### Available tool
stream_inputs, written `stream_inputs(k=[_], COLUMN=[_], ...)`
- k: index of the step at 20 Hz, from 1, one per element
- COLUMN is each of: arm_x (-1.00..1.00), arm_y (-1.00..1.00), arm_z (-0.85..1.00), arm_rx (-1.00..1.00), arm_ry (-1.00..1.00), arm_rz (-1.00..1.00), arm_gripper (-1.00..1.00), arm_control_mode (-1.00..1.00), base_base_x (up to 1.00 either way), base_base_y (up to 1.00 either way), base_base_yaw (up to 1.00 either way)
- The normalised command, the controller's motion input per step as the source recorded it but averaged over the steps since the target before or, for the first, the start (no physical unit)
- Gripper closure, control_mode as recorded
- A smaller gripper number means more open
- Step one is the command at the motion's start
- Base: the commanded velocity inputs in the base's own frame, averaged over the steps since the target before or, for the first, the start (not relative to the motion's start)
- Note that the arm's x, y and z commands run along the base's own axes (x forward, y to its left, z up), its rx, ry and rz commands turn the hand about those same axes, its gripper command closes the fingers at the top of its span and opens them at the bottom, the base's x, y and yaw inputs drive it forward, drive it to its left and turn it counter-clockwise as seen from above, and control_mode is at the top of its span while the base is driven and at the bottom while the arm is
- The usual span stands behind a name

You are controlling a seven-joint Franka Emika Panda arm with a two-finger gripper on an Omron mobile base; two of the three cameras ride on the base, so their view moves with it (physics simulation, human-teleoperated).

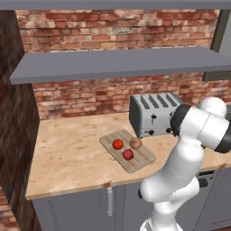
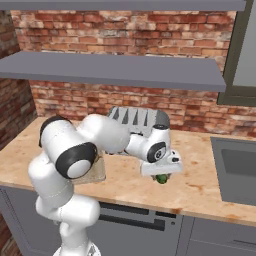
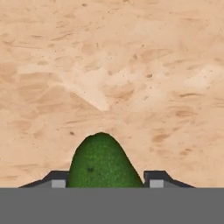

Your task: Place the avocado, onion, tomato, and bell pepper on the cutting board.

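My fingers (image 3: 104, 179) closed around the avocado (image 3: 102, 161) over the counter (image 3: 131, 65).
Right of the toaster (image 1: 151, 113); tomato (image 1: 117, 144), onion (image 1: 135, 143), bell pepper (image 1: 128, 154) sit on the cutting board (image 1: 144, 158) left of it.

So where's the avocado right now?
The avocado sits between the robot's fingers on the counter, right of the toaster.

Both base views look forward and down over the worktop (image 1: 67, 149) from behind the arm, sharing the toaster (image 2: 137, 119). Hand view faces the worktop closely.
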Motion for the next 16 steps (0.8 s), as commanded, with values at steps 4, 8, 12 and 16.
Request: stream_inputs(k=[4,8,12,16], arm_x=[-0.56,-0.36,-0.35,-0.28], arm_y=[0.46,0.89,1.00,0.86], arm_z=[0.99,0.82,0.61,0.37], arm_rx=[0.10,0.01,0.00,0.04], arm_ry=[0.00,0.00,0.00,0.00], arm_rz=[0.12,0.12,0.10,0.07], arm_gripper=[1.00,1.00,1.00,1.00], arm_control_mode=[-1.00,-1.00,-1.00,-1.00], base_base_x=[0.00,0.00,0.00,0.00], base_base_y=[0.00,0.00,0.00,0.00], base_base_yaw=[0.00,0.00,0.00,0.00])
